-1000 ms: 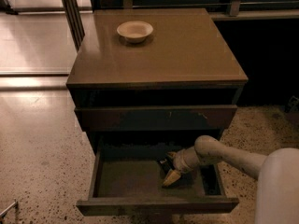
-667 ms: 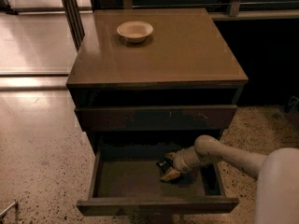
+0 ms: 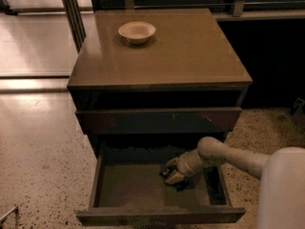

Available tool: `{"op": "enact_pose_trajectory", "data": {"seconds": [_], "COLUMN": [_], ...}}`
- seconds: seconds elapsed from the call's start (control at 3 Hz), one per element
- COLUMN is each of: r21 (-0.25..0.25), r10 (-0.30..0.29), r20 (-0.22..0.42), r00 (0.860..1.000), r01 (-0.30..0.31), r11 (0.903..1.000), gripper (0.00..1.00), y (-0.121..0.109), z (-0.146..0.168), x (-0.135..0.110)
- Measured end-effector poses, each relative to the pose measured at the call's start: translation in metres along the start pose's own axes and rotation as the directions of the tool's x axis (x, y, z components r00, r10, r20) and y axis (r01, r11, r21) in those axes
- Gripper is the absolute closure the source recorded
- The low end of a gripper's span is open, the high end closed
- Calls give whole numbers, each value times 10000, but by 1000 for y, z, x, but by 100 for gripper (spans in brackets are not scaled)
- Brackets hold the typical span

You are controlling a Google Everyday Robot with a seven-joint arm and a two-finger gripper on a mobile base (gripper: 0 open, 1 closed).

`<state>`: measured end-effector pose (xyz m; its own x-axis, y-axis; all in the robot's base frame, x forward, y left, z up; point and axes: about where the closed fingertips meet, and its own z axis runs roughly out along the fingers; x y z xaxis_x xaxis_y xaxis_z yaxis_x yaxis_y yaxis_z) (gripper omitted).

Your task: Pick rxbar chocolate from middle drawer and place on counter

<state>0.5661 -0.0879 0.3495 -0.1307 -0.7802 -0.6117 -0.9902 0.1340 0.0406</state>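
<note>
The middle drawer (image 3: 128,185) is standing pulled right out, and that is what is letting the arm (image 3: 228,157) reach in from the right and slant down over the drawer's right wall. The gripper (image 3: 172,172) is sitting low over the grey-green floor, a little right of the middle. It is crowding a dark flat shape that I am taking for the rxbar chocolate (image 3: 181,185). The bar is lying on the drawer floor at the gripper's tip, touching it or very nearly. Whether the gripper is clamping the bar or only resting against it, I am not able to tell from here. I am guessing it is working so low and slanted because a flat bar on a flat floor is offering only thin edges to take hold of.

Up on the counter (image 3: 190,51), a white bowl (image 3: 137,31) is sitting toward the back left, leaving plenty of tan top beside it for setting the bar down.

Counting: I am seeing one bar, one bowl, one gripper on one arm, one drawer open, and one shut drawer front (image 3: 157,120) with pale scratches just above it
</note>
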Motion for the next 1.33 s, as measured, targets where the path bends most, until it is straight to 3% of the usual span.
{"op": "enact_pose_trajectory", "data": {"seconds": [0.33,0.67,1.33], "r21": [0,-249,-828], "r10": [0,-221,-488], "r20": [0,-541,-1141], "r00": [10000,9983,9923], "r01": [0,207,395], "r11": [10000,9995,9958], "gripper": [92,100,100], "y": [0,12,38], "z": [-4,-15,-61], "x": [-3,-4,-49]}}
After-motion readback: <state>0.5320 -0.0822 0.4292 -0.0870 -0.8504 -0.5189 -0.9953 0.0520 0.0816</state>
